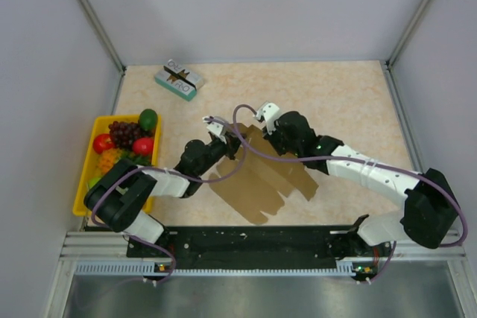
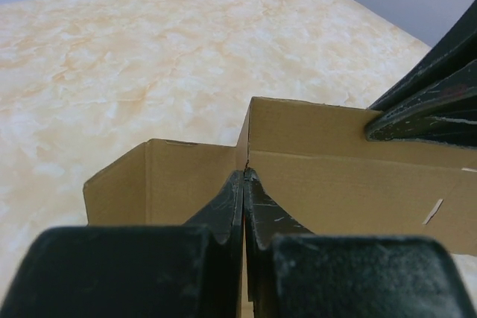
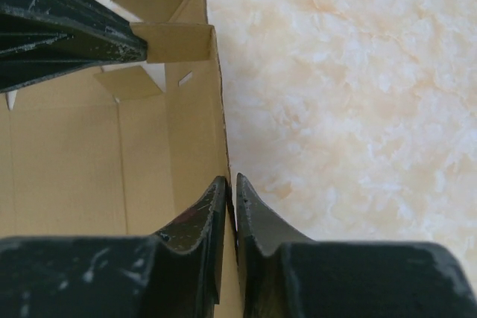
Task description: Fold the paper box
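while wall-raising is in hand, plain brown cardboard box (image 1: 261, 184) lies mid beige marbled table (image 1: 343, 94); left gripper (image 2: 244, 180) pinches one upright wall edge, right gripper (image 3: 230, 188) another. next likely: square walls, tuck tabs.

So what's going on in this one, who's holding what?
Both arms are working on the paper box in the middle of the table. The left gripper is pinched shut on a raised cardboard wall at a corner, and the right gripper is clamped on another upright wall. The box is partly formed: some walls stand, other flaps lie flat. The yellow tray of fruit and the small teal box sit off to the side.
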Available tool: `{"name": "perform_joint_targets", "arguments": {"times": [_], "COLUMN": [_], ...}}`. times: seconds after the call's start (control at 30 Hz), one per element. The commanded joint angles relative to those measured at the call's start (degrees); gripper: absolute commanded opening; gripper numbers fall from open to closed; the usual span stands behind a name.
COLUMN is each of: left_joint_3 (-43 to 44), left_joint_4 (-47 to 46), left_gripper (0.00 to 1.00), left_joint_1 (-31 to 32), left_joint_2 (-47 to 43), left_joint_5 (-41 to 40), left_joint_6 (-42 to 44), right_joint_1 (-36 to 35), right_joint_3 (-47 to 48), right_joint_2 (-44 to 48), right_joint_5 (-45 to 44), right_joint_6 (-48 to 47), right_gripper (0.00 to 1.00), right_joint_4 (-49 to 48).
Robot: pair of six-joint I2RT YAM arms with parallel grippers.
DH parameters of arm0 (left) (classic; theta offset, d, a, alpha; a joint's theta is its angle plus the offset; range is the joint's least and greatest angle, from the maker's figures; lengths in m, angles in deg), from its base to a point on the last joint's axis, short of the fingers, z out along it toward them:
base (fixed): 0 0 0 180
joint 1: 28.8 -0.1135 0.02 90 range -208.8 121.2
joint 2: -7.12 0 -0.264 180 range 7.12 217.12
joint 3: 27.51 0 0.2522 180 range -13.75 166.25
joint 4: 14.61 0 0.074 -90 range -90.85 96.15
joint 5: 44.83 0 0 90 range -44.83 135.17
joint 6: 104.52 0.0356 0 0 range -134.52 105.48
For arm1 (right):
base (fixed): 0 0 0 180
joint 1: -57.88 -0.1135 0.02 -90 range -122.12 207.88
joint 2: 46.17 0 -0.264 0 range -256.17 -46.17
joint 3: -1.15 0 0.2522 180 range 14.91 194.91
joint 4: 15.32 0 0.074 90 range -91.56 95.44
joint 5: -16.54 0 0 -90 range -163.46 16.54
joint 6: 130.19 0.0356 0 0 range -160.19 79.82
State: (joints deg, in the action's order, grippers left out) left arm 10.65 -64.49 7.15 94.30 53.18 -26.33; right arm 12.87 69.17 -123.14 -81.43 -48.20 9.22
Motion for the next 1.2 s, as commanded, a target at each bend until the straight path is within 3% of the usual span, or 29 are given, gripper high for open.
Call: {"name": "perform_joint_targets", "arguments": {"times": [0.0,0.07,0.13,0.17,0.23,0.27,0.33,0.43,0.53,0.57,0.67,1.0,1.17], "left_joint_3": [-1.8,-2.2,-2.7,-4.0,-6.0,-8.4,-10.4,-13.4,-8.2,-6.0,0.7,6.9,12.7], "left_joint_4": [-8.4,-8.3,-7.6,-7.5,-7.4,-6.9,-1.7,6.7,26.2,34.6,43.0,35.1,31.0], "left_gripper": [0.00,0.02,0.17,0.34,0.45,0.58,0.61,0.55,0.48,0.48,0.50,0.47,0.41], "left_joint_1": [0.1,0.0,-0.3,-1.1,-1.8,-3.4,-5.6,-11.4,-16.5,-16.9,-18.0,-25.3,-27.2], "left_joint_2": [-0.8,-1.0,-2.2,-2.9,-5.9,-7.3,-12.9,-22.3,-28.7,-29.1,-26.4,-7.0,4.6], "left_joint_5": [-0.8,-1.8,-0.9,-0.2,0.2,2.2,4.0,7.2,6.3,5.8,2.9,11.1,26.7], "left_joint_6": [-1.7,-3.6,-7.8,-9.5,-14.6,-16.5,-22.9,-30.0,-29.9,-28.5,-25.4,-25.9,-22.6], "right_joint_1": [-3.2,-4.4,-6.1,-6.7,-7.5,-7.6,-8.1,-9.3,-12.0,-12.5,-15.2,-24.7,-25.4], "right_joint_3": [-1.8,-3.3,-4.5,-6.2,-7.6,-8.5,-9.4,-11.3,-12.1,-11.3,-10.1,-12.1,-12.8], "right_joint_2": [1.5,1.8,2.1,2.5,2.8,3.0,3.7,4.8,4.1,3.6,0.9,-8.7,-9.6], "right_joint_5": [-4.2,-7.0,-10.2,-11.4,-14.4,-15.5,-16.6,-17.4,-19.1,-19.5,-21.2,-33.3,-33.4], "right_joint_6": [-2.4,-3.2,-5.3,-6.0,-8.9,-9.6,-12.4,-16.8,-22.5,-23.4,-26.5,-43.9,-45.2], "right_gripper": [0.06,0.00,0.00,0.00,0.00,0.00,0.00,0.00,0.00,0.00,0.00,0.00,0.00], "right_joint_4": [-2.5,-4.0,-6.8,-8.1,-11.9,-12.8,-15.1,-17.2,-19.6,-19.5,-19.8,-35.8,-37.7]}}
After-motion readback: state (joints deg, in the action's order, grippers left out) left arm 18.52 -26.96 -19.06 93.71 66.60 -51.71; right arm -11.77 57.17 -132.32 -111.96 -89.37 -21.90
